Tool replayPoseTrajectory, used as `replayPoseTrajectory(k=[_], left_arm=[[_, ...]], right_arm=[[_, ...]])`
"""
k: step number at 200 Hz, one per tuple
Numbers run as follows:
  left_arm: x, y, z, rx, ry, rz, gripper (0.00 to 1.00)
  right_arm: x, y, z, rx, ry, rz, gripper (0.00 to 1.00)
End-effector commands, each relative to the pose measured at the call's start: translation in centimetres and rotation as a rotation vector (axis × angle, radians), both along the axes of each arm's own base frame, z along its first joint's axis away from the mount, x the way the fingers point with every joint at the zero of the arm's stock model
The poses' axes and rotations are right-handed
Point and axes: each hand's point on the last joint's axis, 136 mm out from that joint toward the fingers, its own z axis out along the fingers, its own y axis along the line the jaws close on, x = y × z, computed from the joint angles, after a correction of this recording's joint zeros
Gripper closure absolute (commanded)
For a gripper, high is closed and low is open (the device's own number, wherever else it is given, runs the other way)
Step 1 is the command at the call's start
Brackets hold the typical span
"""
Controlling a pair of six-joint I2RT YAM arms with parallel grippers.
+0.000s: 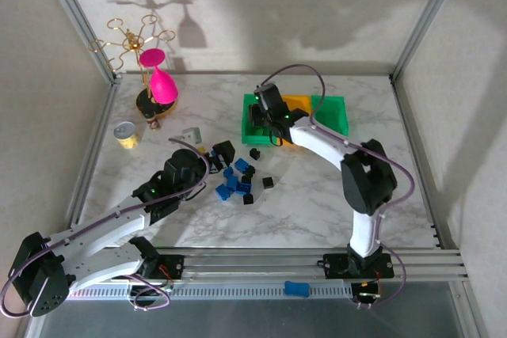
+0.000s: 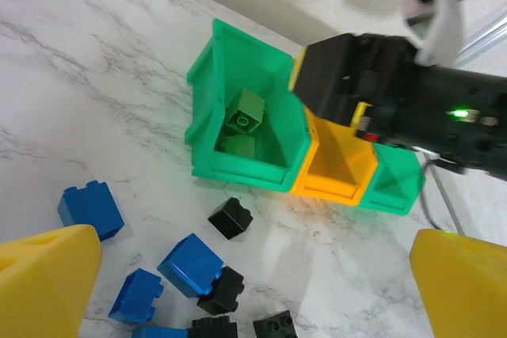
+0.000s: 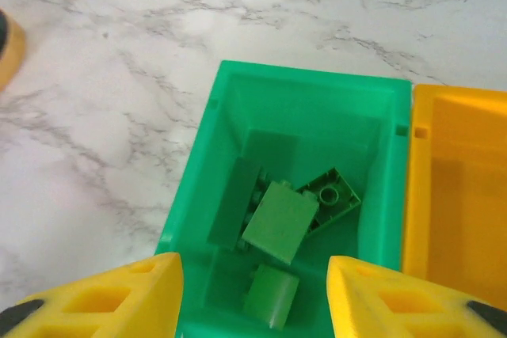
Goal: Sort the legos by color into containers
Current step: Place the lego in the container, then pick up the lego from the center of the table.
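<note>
Legos (image 3: 277,223) lie in the leftmost container (image 3: 317,85), loose legos (image 1: 235,180) before it.

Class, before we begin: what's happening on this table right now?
Two robot arms are sorting toy bricks by color. The right tool hangs open over the left green bin, which holds several green bricks. The left tool hangs open above the loose blue bricks and black bricks on the marble table.

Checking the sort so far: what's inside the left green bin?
Green legos, at least three, piled loosely in the left green bin; the floor beneath the pile is covered.
</note>
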Motion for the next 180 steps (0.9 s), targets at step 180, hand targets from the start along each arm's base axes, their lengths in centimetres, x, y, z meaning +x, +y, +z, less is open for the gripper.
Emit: replayPoseTrajectory(k=[180], left_arm=[[-4.7, -3.2, -3.4, -0.042, 0.096, -0.096, 0.00]], right_arm=[[-19.9, -4.7, -9.3, -0.077, 0.295, 0.116, 0.31]])
